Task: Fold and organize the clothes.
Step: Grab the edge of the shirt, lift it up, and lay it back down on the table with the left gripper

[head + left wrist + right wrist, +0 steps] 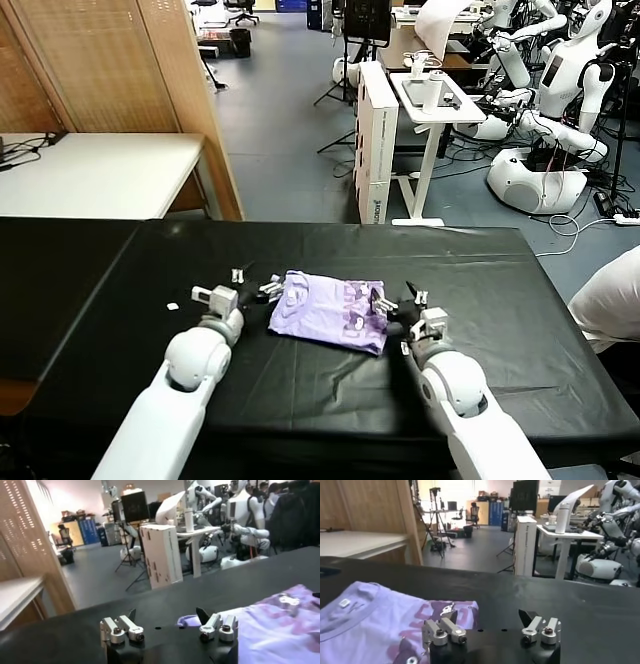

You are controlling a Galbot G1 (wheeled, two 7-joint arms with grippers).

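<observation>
Both jaw pairs stand apart, gripping nothing. Left gripper (255, 283) sits low over the black table (520, 300), with the lavender T-shirt (330, 310) lying just beside one of its fingers (218, 626) (its neck edge nearest). Right gripper (398, 300) sits at the shirt's opposite edge; the printed fabric (380, 622) lies beside and partly under one of its fingers (442, 630). The shirt lies folded between both grippers.

Lavender purple-printed T-shirt (330, 310), black table (500, 290)
</observation>
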